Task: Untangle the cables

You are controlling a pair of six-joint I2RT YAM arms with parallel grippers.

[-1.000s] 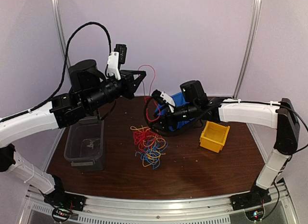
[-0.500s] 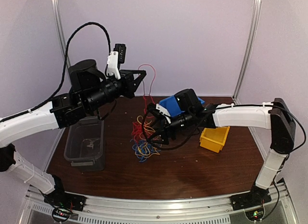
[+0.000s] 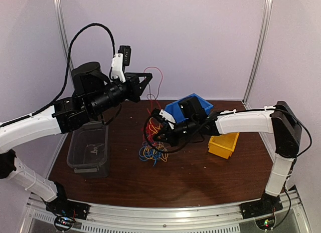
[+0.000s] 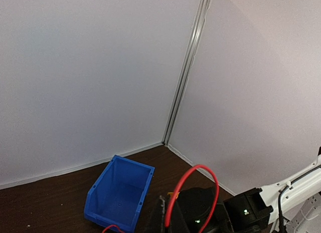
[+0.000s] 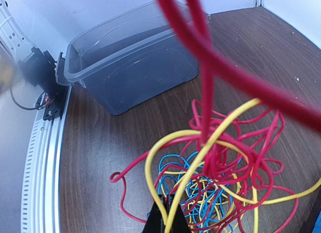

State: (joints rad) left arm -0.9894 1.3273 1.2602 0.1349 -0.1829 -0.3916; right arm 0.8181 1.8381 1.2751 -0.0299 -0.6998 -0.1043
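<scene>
the left end effector, pressed shut on a red cable, holds it high to draw it from the cables heaped mid-desk, while the right end effector pinches a yellow strand, seemingly anchoring the heap.

The right claw has dipped lower beside the blue bin by the far edge of the surface and stayed near the middle. Its jaws, spread wide a moment ago, have snapped together on a yellow strand of the cables! The tangle lay flat and loose a second ago but is now bunched tighter and drawn up toward the far edge, while the right arm's elbow has swung in from the right edge, uncovering more of the bin.
</scene>
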